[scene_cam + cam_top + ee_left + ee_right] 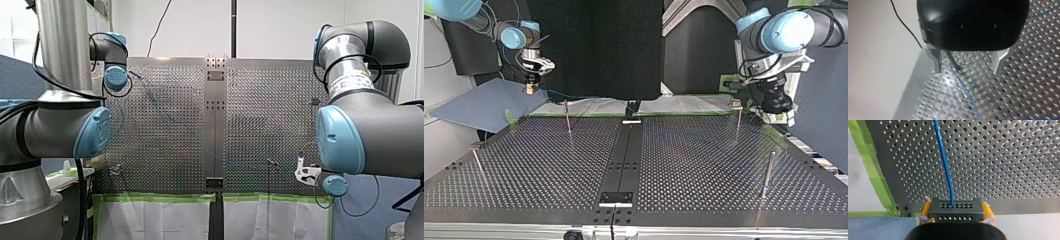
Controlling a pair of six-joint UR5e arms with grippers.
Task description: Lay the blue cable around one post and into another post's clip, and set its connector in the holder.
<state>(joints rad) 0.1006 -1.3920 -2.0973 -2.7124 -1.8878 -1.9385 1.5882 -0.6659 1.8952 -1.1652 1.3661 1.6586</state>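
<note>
My right gripper point(956, 204) is shut, its yellow pads point(926, 209) clamping a dark grey perforated connector point(956, 213). The blue cable point(944, 160) runs from that connector out over the perforated plate. In the top view my right gripper point(530, 86) holds the connector above the blue mat at the back left, and the blue cable point(574, 96) trails toward the centre rail. My left gripper point(967, 71) is open, its metal fingers point(936, 62) apart above the plate, with the blue cable point(963, 86) and a dark post point(955, 63) under the gap. It hangs at the top view's right point(776, 104).
Thin posts stand on the plate point(568, 119), point(738, 124), point(767, 172), and one point(478, 164) leans at the left. A black rail point(624, 150) with a small bracket point(616, 198) runs down the middle. Green tape point(878, 177) edges the plate, and a blue mat point(479, 105) lies beside it.
</note>
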